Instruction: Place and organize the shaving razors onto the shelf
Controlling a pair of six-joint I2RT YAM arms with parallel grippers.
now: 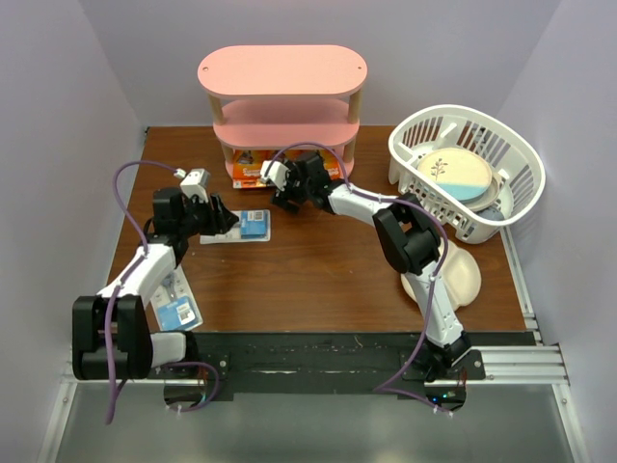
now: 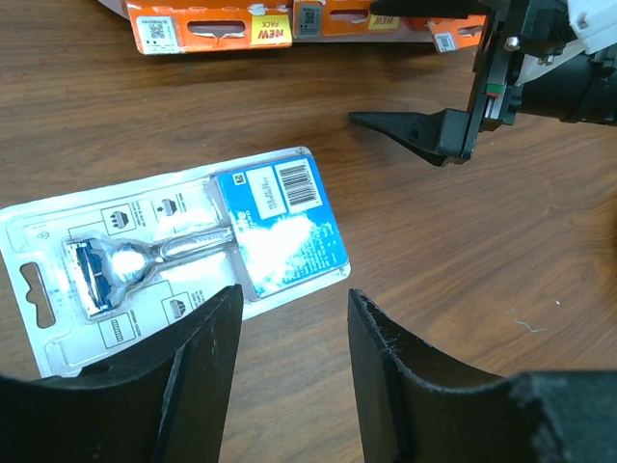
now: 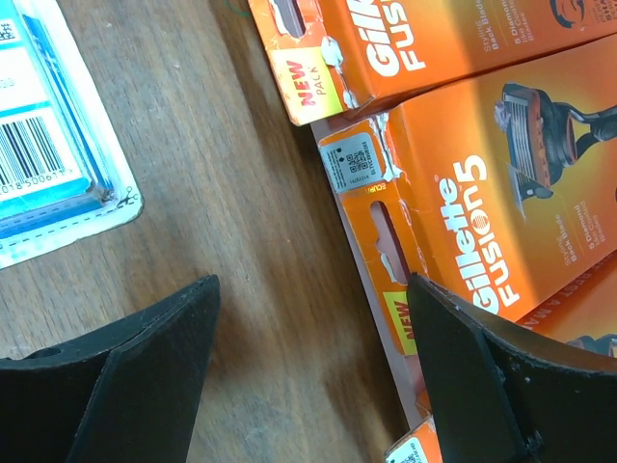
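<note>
The pink shelf (image 1: 281, 69) stands at the back centre. Orange razor packs (image 1: 247, 172) lie at its foot, on its lowest board; the right wrist view shows them close up (image 3: 482, 164). A white-and-blue blister razor (image 1: 253, 226) lies flat on the table, seen in the left wrist view too (image 2: 183, 253). A second blister card (image 1: 177, 309) lies beside the left arm. My left gripper (image 2: 294, 311) hovers open just short of the first blister's edge, nothing between its fingers. My right gripper (image 3: 313, 289) is open over bare wood, one finger (image 3: 482, 386) over an orange pack's edge.
A white slatted basket (image 1: 401, 154) at the back right holds a round plate (image 1: 451, 174). A cream rounded object (image 1: 465, 276) lies by the right arm. The right gripper's black fingertip (image 2: 410, 130) shows in the left wrist view, beyond the blister.
</note>
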